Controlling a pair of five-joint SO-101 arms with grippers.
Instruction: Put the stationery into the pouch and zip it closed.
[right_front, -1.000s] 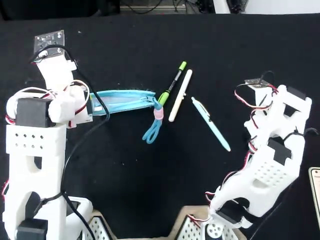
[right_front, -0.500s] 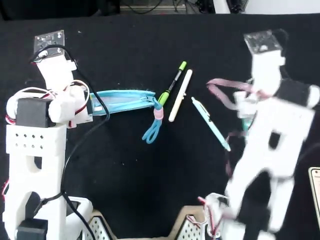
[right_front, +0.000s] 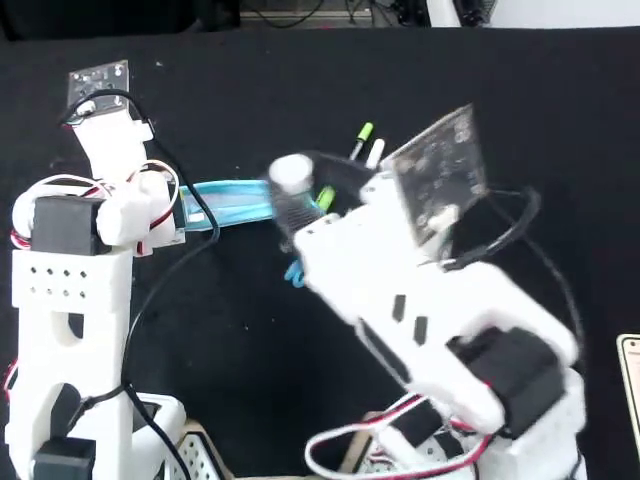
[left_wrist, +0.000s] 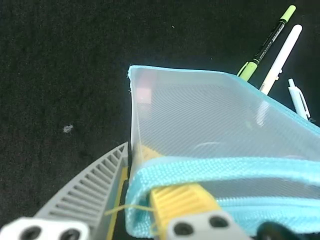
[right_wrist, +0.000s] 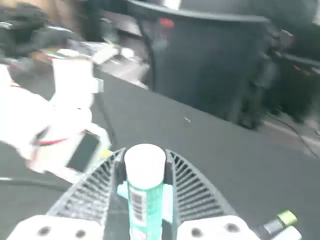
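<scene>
Black cloth covers the table (right_front: 250, 70). At centre left of the high view I have the left gripper (right_front: 183, 215), its jaws clamped on one end of the translucent blue pouch (right_front: 232, 200), which stretches toward frame centre. The right gripper (right_wrist: 145, 162) has its jaws closed on a white-capped teal stick (right_front: 292, 180), held over the pouch's far end. A green marker (right_front: 363, 133) and a white pen (right_front: 376, 150) poke out just above that arm.

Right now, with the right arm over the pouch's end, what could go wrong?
1. The right gripper holds a glue stick high above the green pen and white pen; if dropped, the stick may knock them away.
2. The left gripper clamps the pouch at one end only, so a push could buckle it.
</scene>
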